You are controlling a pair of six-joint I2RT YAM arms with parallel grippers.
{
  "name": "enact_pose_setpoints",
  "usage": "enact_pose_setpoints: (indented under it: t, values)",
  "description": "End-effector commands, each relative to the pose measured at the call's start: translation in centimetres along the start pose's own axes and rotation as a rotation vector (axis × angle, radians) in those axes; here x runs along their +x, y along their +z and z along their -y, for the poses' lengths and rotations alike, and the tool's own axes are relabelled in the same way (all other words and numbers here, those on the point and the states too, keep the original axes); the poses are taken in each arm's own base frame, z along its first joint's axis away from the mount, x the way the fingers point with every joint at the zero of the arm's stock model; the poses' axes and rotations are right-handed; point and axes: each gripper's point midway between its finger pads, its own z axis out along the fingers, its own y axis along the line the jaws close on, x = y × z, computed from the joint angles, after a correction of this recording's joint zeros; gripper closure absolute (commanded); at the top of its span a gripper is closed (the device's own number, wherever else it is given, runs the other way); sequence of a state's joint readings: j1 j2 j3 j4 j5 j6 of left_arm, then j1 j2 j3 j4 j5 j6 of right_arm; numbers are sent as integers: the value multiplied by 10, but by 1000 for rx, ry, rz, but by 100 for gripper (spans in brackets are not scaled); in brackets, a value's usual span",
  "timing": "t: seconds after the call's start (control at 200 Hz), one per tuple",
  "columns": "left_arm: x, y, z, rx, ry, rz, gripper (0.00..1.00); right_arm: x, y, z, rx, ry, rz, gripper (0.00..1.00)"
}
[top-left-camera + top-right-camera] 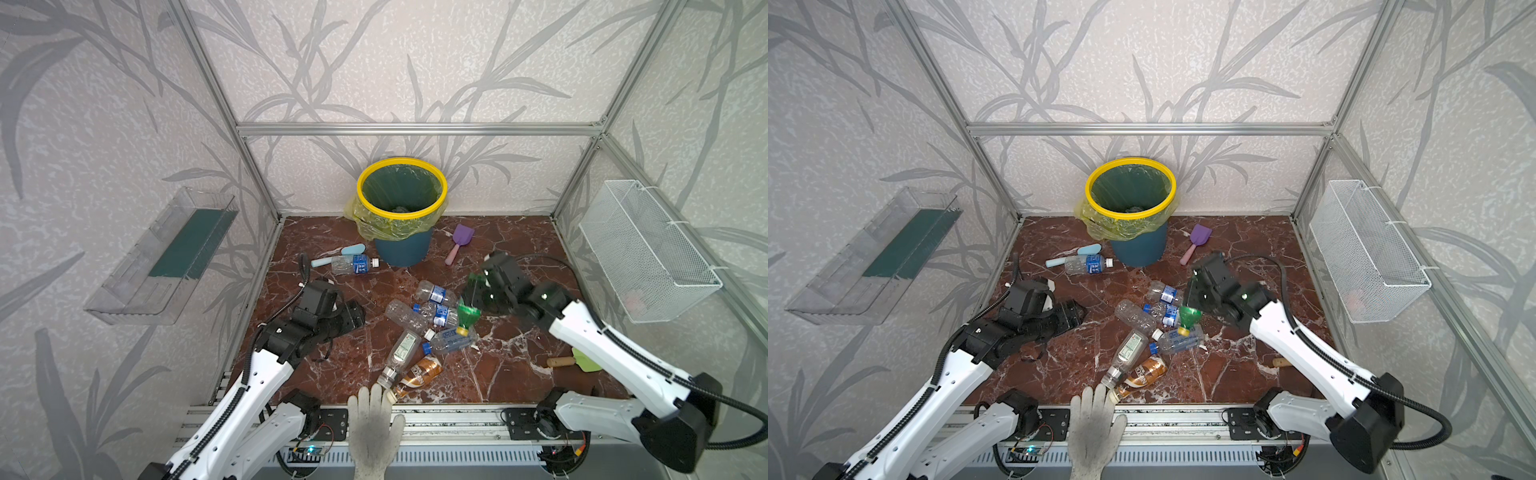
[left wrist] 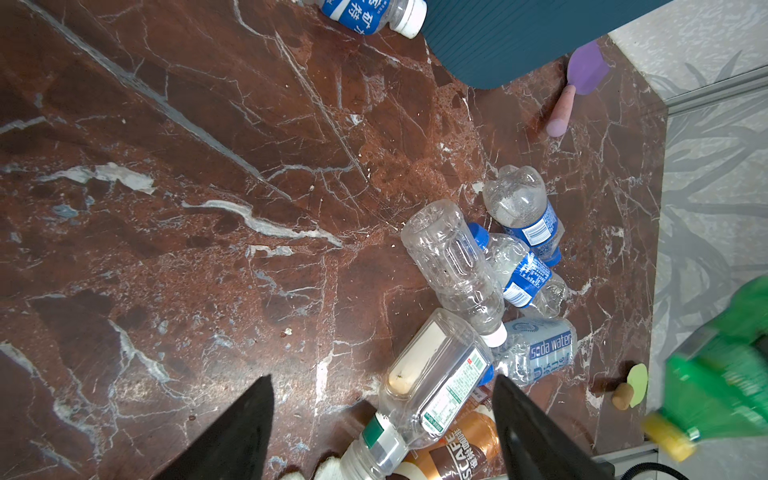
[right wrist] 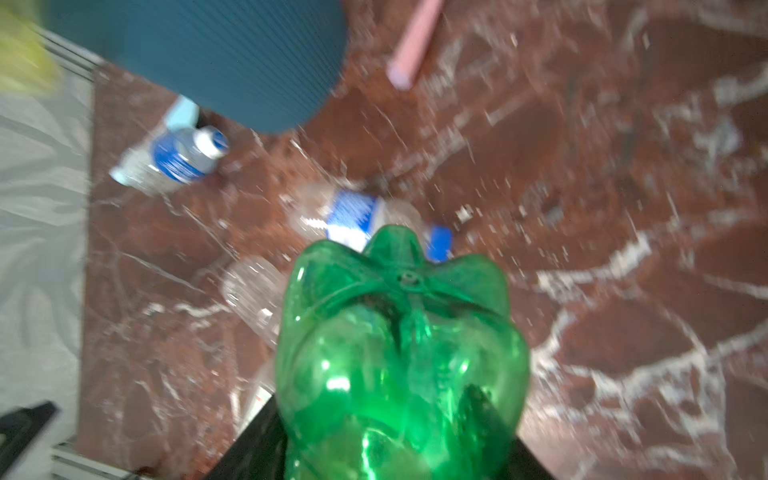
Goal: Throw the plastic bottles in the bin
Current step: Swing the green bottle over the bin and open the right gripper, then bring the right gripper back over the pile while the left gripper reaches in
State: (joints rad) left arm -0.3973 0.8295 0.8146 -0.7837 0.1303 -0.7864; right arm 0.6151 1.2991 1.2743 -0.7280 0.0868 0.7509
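The teal bin (image 1: 402, 215) with a yellow rim and liner stands at the back wall. My right gripper (image 1: 484, 286) is shut on a green bottle (image 1: 470, 309), held off the floor with its yellow cap pointing down; its base fills the right wrist view (image 3: 399, 353). Under it, several bottles (image 1: 432, 316) lie in a pile mid-floor, among them a clear green-labelled bottle (image 2: 436, 374) and a brown coffee bottle (image 1: 419, 373). One blue-labelled bottle (image 1: 355, 264) lies left of the bin. My left gripper (image 1: 356, 318) hovers open and empty, left of the pile.
A white-gloved hand (image 1: 374, 424) reaches in over the front rail and touches the nearest bottles. A purple shovel (image 1: 457, 243), a light-blue shovel (image 1: 336, 254) and a green shovel (image 1: 579, 360) lie on the floor. A wire basket (image 1: 648, 249) and a clear tray (image 1: 166, 253) hang on the side walls.
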Motion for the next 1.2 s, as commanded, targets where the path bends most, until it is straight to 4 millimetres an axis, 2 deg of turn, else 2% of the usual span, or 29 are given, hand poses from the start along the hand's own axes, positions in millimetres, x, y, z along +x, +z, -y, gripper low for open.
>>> enact_pose_setpoints:
  t: [0.0,0.03,0.045,0.08,0.09,0.15,0.16,0.165,0.17,0.2,0.265,0.295,0.35,0.43,0.475,0.49,0.575,0.62,0.75,0.9,1.05,1.195]
  values:
    - [-15,-11,9,10,-4,51,18,-121,-41,-87,-215,-138,253,37]
    - [-17,-12,10,12,-5,58,18,-157,-66,-113,-265,-152,336,35]
    - [-19,-13,12,17,-5,61,18,-167,-68,-121,-274,-161,352,34]
    - [-21,-15,14,20,-4,65,18,-194,-91,-139,-311,-163,414,29]
    - [-21,-15,14,19,-2,66,18,-200,-87,-144,-309,-163,416,27]
    - [-23,-17,18,25,2,64,18,-229,-90,-154,-314,-138,446,18]
    - [-24,-18,19,26,3,67,18,-230,-85,-154,-311,-130,436,17]
    - [-24,-18,19,27,4,67,18,-232,-89,-153,-315,-126,442,17]
    - [-24,-19,19,27,4,65,18,-232,-81,-152,-305,-122,426,16]
    - [-25,-20,21,32,6,68,18,-240,-79,-152,-319,-93,433,15]
    - [-28,-24,22,36,8,80,18,-239,-64,-139,-305,-46,403,11]
    - [-29,-26,21,35,8,87,18,-233,-50,-132,-275,-39,350,8]
    - [-29,-29,20,32,11,96,18,-219,-45,-120,-215,-63,288,6]
    - [-27,-31,16,21,14,100,18,-200,-56,-103,-138,-67,239,6]
    - [-25,-31,14,19,15,97,18,-185,-49,-89,-84,-84,202,6]
    - [-25,-30,13,18,16,97,18,-183,-57,-87,-92,-87,217,6]
    - [-20,-27,11,19,12,84,18,-148,-48,-61,-114,-95,250,10]
    - [-18,-24,10,23,8,78,18,-132,-56,-45,-142,-44,297,12]
    - [-13,-16,9,31,-4,56,18,-65,-39,8,-58,-9,167,12]
    - [-7,-11,10,38,-4,27,18,4,-19,48,-32,75,43,15]
    - [-4,-10,9,44,-9,15,18,56,-4,75,-28,162,-45,17]
    - [1,-8,9,50,-15,-4,18,89,6,85,-31,205,-99,18]
